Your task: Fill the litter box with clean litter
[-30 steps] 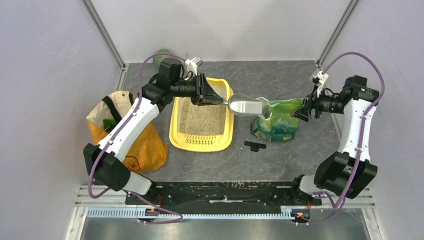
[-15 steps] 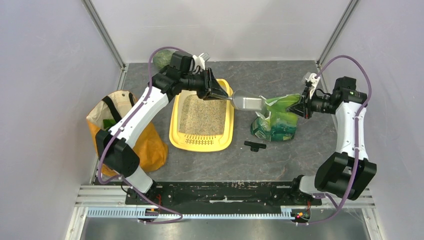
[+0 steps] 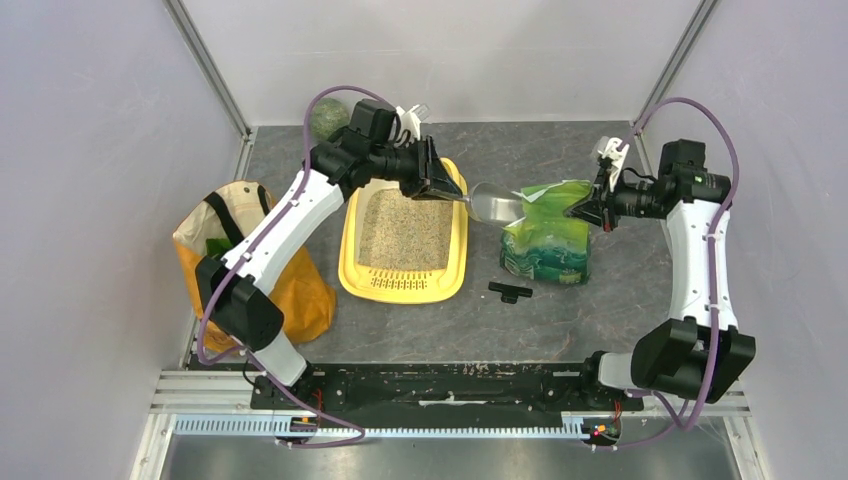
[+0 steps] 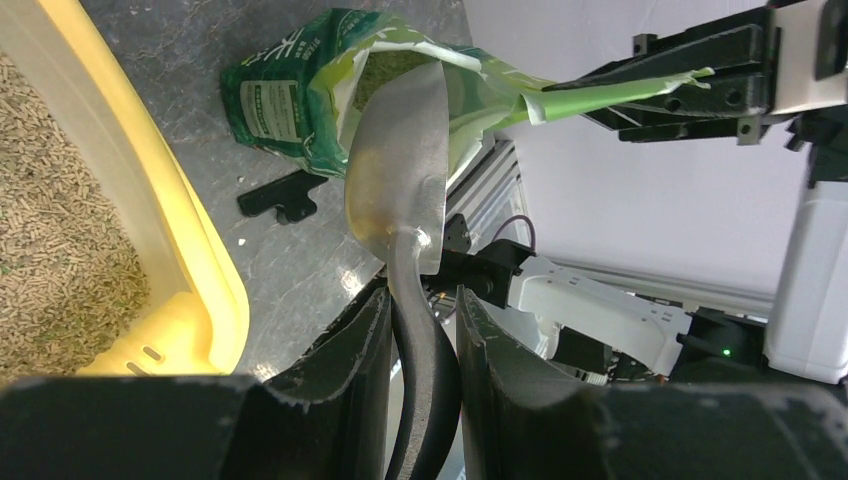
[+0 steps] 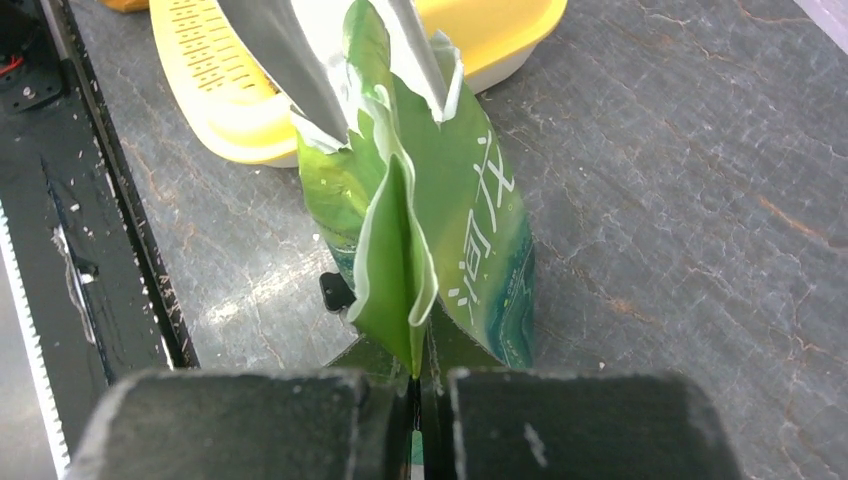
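From above, the litter box [image 3: 352,283] lies left of the surface's [image 3: 600,320] middle, toward its far edge. A bed of clean litter [image 3: 403,228] is spread across its floor. The right fingers [image 3: 585,212], wide and just short of the green bag [image 3: 548,250] a second ago, have shut on its top edge and drawn the mouth up. The left fingers [image 3: 443,187] keep hold of the scoop [image 3: 495,205] by its handle, and its bowl still reaches toward that mouth.

The left wrist view shows the handle clamped between narrow fingers. The bowl's visible face is bare and its tip sits at the bag's opening.

The right wrist view shows a fold of the bag pinched flat between closed fingers.

The bag now looks steadied for another scoopful, and the box can likely take more.
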`<state>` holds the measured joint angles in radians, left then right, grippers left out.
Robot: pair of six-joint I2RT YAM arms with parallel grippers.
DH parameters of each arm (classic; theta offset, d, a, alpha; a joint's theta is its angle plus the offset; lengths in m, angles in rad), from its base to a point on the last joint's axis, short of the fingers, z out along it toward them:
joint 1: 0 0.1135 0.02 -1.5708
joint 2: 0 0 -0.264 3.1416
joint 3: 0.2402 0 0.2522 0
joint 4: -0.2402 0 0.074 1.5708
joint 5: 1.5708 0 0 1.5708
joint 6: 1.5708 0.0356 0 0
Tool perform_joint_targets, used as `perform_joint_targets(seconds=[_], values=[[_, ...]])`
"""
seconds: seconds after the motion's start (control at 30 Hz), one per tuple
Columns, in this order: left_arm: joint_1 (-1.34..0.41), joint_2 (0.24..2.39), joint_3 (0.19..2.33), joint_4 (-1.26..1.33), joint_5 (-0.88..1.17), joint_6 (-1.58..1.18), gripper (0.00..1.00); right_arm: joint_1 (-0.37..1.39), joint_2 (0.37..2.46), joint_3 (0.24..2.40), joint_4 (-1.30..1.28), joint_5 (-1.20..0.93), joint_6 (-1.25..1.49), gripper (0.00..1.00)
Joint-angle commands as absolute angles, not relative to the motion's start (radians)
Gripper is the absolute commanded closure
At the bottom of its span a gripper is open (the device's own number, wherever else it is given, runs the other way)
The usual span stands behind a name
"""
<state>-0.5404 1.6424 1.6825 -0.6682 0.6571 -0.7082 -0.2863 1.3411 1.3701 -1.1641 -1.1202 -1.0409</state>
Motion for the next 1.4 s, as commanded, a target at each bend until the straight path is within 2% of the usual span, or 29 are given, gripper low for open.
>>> perform_joint_targets(seconds=[0.0,0.4,0.93,1.37], values=[[-0.569,1.668,1.762,-0.702,0.643,-0.625,0.98,-0.25,1.319,1.522,-1.276,-1.207,-1.138,1.0],[-0.667,1.79,1.887,-0.765,0.548,-0.555,0.98,-0.184,1.389,1.656,-1.459,-1.16,-1.318,1.0],[-0.751,2.005,2.025,-0.867,0.337,-0.545,0.98,-0.076,1.447,1.728,-1.434,-1.123,-1.29,1.0],[-0.792,2.124,1.989,-0.768,0.432,-0.644,0.98,-0.027,1.481,1.705,-1.327,-1.12,-1.205,1.0]])
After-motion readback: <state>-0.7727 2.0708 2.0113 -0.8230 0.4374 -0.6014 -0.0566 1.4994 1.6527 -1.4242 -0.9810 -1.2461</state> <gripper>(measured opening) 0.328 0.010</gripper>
